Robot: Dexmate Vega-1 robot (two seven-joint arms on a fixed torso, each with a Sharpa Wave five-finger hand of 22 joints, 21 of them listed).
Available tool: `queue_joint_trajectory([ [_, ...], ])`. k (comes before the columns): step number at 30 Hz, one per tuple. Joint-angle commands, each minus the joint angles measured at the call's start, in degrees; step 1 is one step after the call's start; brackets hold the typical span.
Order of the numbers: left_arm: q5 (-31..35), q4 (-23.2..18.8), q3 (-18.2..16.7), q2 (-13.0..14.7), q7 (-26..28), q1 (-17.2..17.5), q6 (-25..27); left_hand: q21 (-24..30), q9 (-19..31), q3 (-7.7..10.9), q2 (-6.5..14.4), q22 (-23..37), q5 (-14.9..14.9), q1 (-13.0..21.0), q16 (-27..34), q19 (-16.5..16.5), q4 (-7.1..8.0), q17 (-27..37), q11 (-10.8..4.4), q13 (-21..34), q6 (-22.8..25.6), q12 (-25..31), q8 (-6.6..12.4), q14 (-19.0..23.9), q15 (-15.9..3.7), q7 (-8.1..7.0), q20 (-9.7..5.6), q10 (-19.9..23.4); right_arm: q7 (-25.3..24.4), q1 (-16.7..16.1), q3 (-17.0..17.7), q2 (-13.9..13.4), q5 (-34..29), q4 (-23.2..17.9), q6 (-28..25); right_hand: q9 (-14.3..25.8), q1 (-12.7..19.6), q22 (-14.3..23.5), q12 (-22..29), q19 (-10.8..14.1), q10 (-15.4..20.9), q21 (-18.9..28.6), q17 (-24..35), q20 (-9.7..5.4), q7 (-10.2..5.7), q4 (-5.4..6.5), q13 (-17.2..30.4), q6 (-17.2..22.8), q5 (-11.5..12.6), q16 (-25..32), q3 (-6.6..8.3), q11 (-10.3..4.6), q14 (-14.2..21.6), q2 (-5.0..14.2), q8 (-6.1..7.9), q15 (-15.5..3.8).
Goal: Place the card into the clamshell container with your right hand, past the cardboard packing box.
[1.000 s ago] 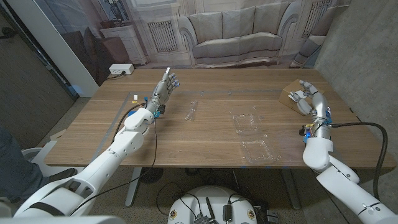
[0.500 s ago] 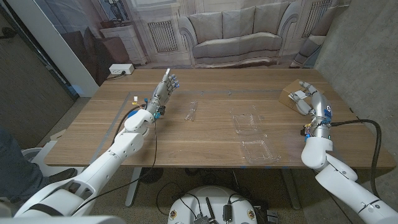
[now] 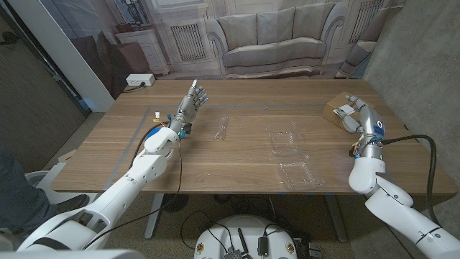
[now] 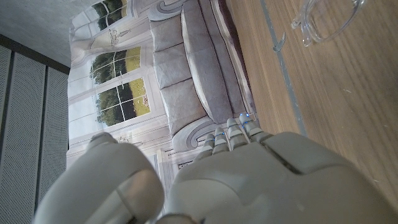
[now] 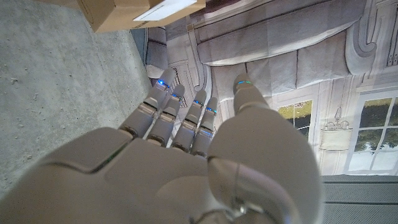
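Behind the brown wooden table we see a backdrop printed with a grey sofa, and on the table's right far corner sits the brown cardboard packing box with a white card lying on its top. Our right hand hovers just beside that box, fingers extended and slightly apart, gripping nothing, while the clear plastic clamshell container lies open near the table's middle, well apart from the box. Our left hand hovers over the left part of the table with fingers straight and empty, near a small clear plastic piece.
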Motion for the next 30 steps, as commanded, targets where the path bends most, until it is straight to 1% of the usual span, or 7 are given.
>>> queue_joint_trajectory([
  [1, -0.1, 0.1, 0.0, -0.1, 0.0, 0.1, 0.1, -0.4, 0.2, -0.32, 0.3, 0.3, -0.1, 0.1, -0.1, -0.1, 0.14, 0.1, -0.03, 0.1, 0.3, 0.0, -0.15, -0.4, -0.03, 0.05, -1.85, -0.2, 1.2, 1.7, -1.8, -1.8, -0.3, 0.4, -3.5, 0.2, 0.6, 0.3, 0.3, 0.7, 0.6, 0.3, 0.2, -8.78, -0.08, 0.08, 0.0, 0.6, 0.3, 0.2, 0.48, -0.07, 0.5, -0.13, 0.23, -9.22],
  [8, -0.4, 0.3, -0.2, -0.2, 0.0, 0.3, -0.1, -0.5, 0.2, -0.37, 0.3, 0.3, -0.1, 0.1, -0.1, -0.1, 0.14, 0.1, -0.01, 0.1, 0.3, 0.0, -0.14, -0.4, 0.09, 0.06, -1.85, -0.2, 1.5, 2.6, -3.0, -2.8, -0.8, 0.7, -5.7, 0.2, 0.9, 0.3, 0.2, 0.9, 0.8, 0.4, 0.2, -8.81, -0.20, 0.12, 0.0, 0.9, 0.3, 0.2, 0.47, -0.20, 0.8, -0.16, 0.23, -9.42],
  [18, -0.5, 1.1, -0.1, -0.6, -0.2, 0.1, -0.3, -0.7, 0.2, -0.44, 0.4, 0.3, -0.1, 0.1, -0.2, -0.1, 0.13, 0.1, -0.03, 0.1, 0.3, -0.1, -0.14, -0.4, 0.11, 0.05, -1.79, -0.2, 2.1, 4.0, -5.5, -4.7, -2.8, 1.1, -9.2, 0.2, 1.5, 0.4, 0.1, 1.0, 1.0, 0.4, 0.2, -8.93, -0.37, 0.02, 0.0, 1.1, 0.3, 0.0, 0.43, -0.44, 0.9, -0.42, 0.10, -9.63],
  [24, -0.5, 1.7, 0.0, -1.0, -0.5, 0.0, -0.7, -0.9, 0.2, -0.49, 0.4, 0.3, -0.1, 0.1, -0.2, 0.0, 0.13, 0.1, -0.04, 0.1, 0.3, -0.1, -0.17, -0.5, 0.14, 0.06, -1.75, -0.2, 3.0, 4.5, -6.1, -5.6, -2.3, 1.4, -10.4, 0.2, 1.9, 0.4, 0.0, 1.0, 1.1, 0.5, 0.2, -9.03, -0.61, 0.04, 0.0, 1.2, 0.4, 0.0, 0.45, -0.61, 1.1, -0.44, 0.02, -9.70],
  [30, -0.5, 1.8, 0.1, -1.2, -0.6, 0.0, -0.9, -1.0, 0.2, -0.53, 0.4, 0.3, -0.1, 0.1, -0.2, 0.0, 0.13, 0.1, -0.03, 0.2, 0.3, 0.0, -0.17, -0.4, 0.07, 0.09, -1.73, -0.2, 3.1, 5.1, -6.8, -6.2, -2.1, 2.3, -11.3, 0.2, 2.2, 0.5, 0.3, 1.6, 2.7, 0.7, 0.3, -9.06, -0.85, 0.36, 0.0, 2.2, 0.5, 0.1, 0.19, -1.05, 2.2, -0.62, 0.10, -9.65],
])
